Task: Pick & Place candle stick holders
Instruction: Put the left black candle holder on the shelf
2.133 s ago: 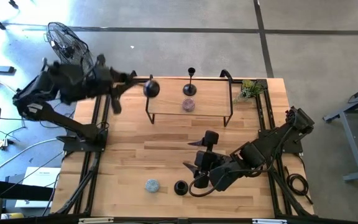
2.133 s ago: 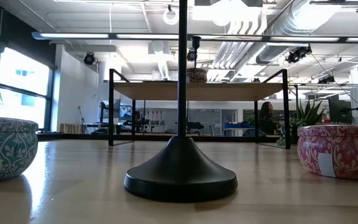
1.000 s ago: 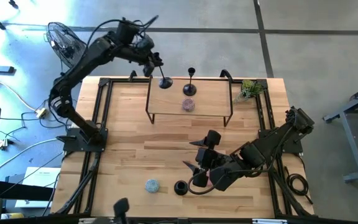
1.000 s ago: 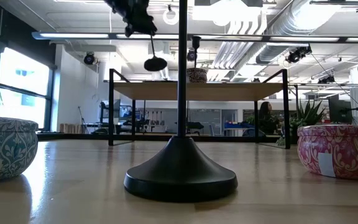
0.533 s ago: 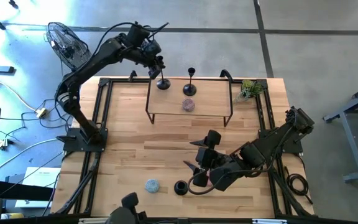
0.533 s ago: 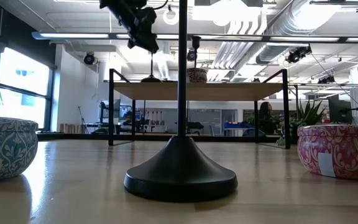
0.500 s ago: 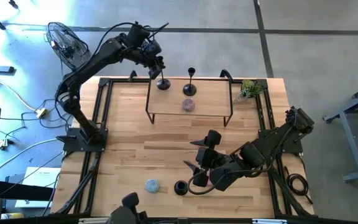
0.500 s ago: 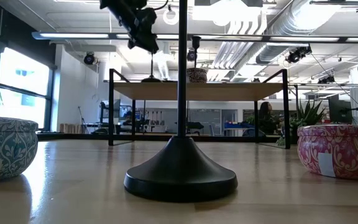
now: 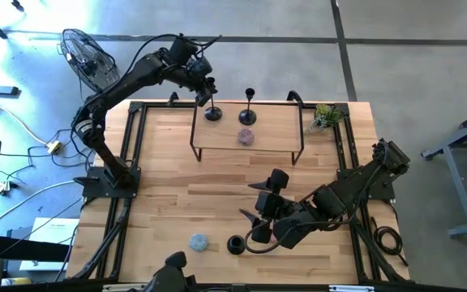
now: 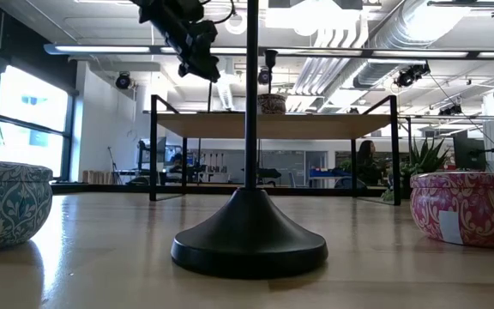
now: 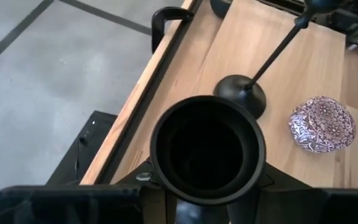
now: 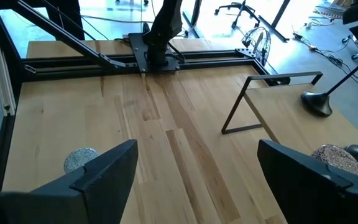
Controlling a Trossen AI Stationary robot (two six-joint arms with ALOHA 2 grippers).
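Left pincer: at the far left corner of the raised shelf, closed narrow on the stem of the first holder, just under its cup.
First holder: upright, base on the shelf near the shelf's far and left edges; in the left wrist view its cup fills the middle of the picture.
Second holder: upright on the shelf, near the far edge, just right of the first, apart from it.
Third holder: stands on the tabletop near the front edge; in the low view its base sits close to the lens.
Right pincer: high over the front right of the tabletop, jaws wide, holding nothing; the third holder is just in front of it.
Pink tin: on the shelf, mid-depth, nearer the tabletop's front than the second holder.
Teal tin: on the tabletop, left of the third holder, near the front edge.
Plant: at the far right corner.
Open room: right half of the shelf bare; wide bare wood between the shelf's legs and the front row of things.
Borders: black rails run along the left and right sides of the tabletop.
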